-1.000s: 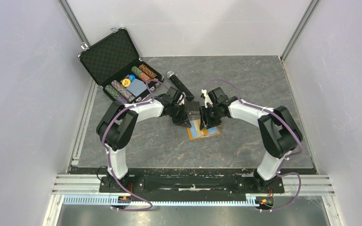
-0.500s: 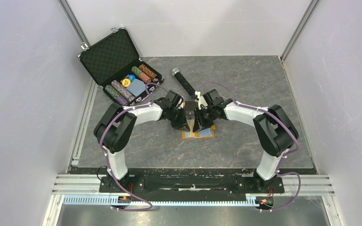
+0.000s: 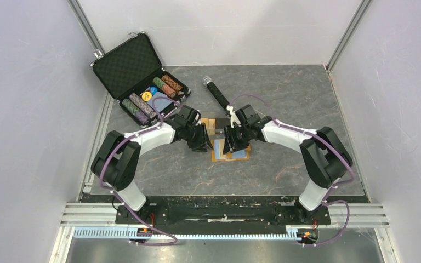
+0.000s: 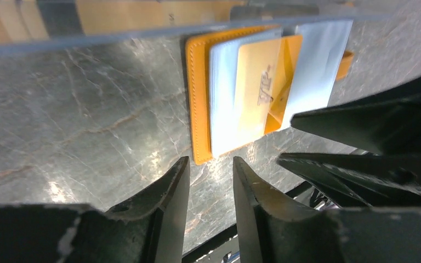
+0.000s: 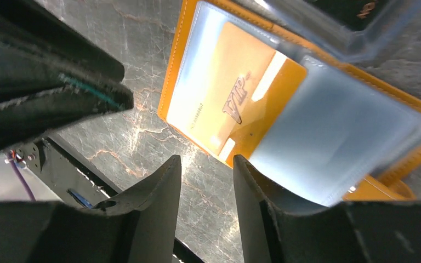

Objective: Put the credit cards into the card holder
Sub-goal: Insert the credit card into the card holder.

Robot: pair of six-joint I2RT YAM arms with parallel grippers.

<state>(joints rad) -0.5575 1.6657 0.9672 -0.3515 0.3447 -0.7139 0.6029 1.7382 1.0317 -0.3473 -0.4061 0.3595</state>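
From above, the card holder (image 3: pixel 234 154) lies flat and open in the middle of the table (image 3: pixel 285 98). It is just in front of a clear box (image 3: pixel 214 124) of cards. Its long side runs left to right. The left gripper (image 3: pixel 204 144) is by its left end, and the right gripper (image 3: pixel 229 147) is over it. A black case (image 3: pixel 129 66) with chips (image 3: pixel 153 96) sits far back on the left. A microphone (image 3: pixel 216 94) lies behind the clear box.

In the left wrist view, the card holder (image 4: pixel 200 98) is open with its light blue inside facing up. A gold credit card (image 4: pixel 259 87) lies in it, its long side running up and down the picture. A small orange tab (image 4: pixel 346 57) sticks out at the right edge. The left gripper (image 4: pixel 211 181) has its fingers a little apart and holds nothing. Only table shows between them.

In the right wrist view, the gold credit card (image 5: pixel 230 104) sits under a clear sleeve (image 5: pixel 334 142). It slants from lower left to upper right. The right gripper (image 5: pixel 205 175) also has its fingers a little apart, with nothing between them.
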